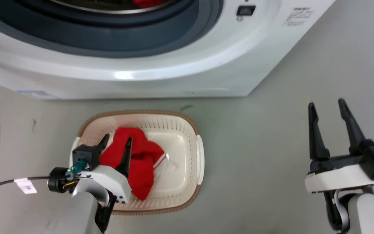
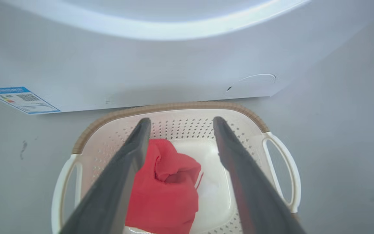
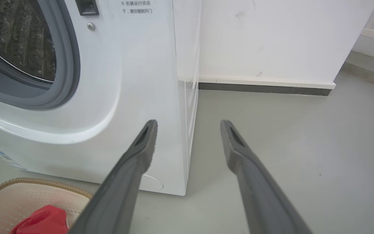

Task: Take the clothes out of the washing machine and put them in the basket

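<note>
Red soft fabric garment with a white-striped edge [image 1: 140, 159] is seen lying in the small cream perforated plastic basket with brown woven-look rim [image 1: 187, 121], below and between the left gripper [image 1: 118, 137] fingers, closer to its left finger. Those fingers are spread, nothing pinched. Right gripper [image 1: 326, 104] is held over grey floor [image 1: 271, 162], fingers spread, nothing between them. Step judged: drop-off of one garment, about done. More red fabric [image 1: 146, 3] is glimpsed in the large white front-loading washing machine [image 1: 174, 65], beyond the fingertips. Next, a reach up into the porthole is called for, fingers apart until cloth sits between them.
</note>
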You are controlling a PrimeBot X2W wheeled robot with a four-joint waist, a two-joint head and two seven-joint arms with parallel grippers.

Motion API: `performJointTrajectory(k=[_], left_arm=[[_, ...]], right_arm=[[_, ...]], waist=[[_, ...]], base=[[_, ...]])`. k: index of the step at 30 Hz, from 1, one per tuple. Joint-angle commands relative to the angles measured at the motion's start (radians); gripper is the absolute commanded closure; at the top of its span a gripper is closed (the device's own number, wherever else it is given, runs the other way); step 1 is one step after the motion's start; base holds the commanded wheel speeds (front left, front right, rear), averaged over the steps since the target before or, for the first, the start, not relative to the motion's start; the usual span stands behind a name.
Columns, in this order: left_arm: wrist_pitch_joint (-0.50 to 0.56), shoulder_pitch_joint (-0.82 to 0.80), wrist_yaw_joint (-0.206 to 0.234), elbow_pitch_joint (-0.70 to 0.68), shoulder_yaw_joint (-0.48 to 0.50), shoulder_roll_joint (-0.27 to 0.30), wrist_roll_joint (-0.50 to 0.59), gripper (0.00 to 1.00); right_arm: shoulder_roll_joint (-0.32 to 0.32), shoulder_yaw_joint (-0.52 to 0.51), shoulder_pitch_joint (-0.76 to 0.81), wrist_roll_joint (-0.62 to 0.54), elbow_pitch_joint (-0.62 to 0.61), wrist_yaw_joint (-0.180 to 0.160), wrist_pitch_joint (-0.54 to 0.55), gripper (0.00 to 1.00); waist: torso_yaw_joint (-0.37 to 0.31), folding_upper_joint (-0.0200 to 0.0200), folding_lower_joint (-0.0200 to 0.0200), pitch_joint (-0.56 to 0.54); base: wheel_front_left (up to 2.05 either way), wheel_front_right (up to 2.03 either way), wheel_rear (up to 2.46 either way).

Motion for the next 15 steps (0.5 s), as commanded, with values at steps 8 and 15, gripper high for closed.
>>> performJointTrajectory(k=[8, 15], left_arm=[[-0.003, 0.062, 0.0, -0.242, -0.043, 0.07, -0.069, 0.0], [-0.003, 0.008, 0.0, -0.371, -0.022, 0.126, -0.072, 0.0]], right_arm=[[0.0, -0.008, 0.041, 0.033, 0.027, -0.001, -0.002, 0.0], [-0.001, 0.012, 0.036, 0.055, 0.038, -0.001, -0.002, 0.0]], waist=[[0.007, -0.0001, 0.0001, -0.126], [-0.03, -0.0001, 0.0001, -0.127]], base=[[0.0, 0.0, 0.0], [0.0, 0.0, 0.0]])
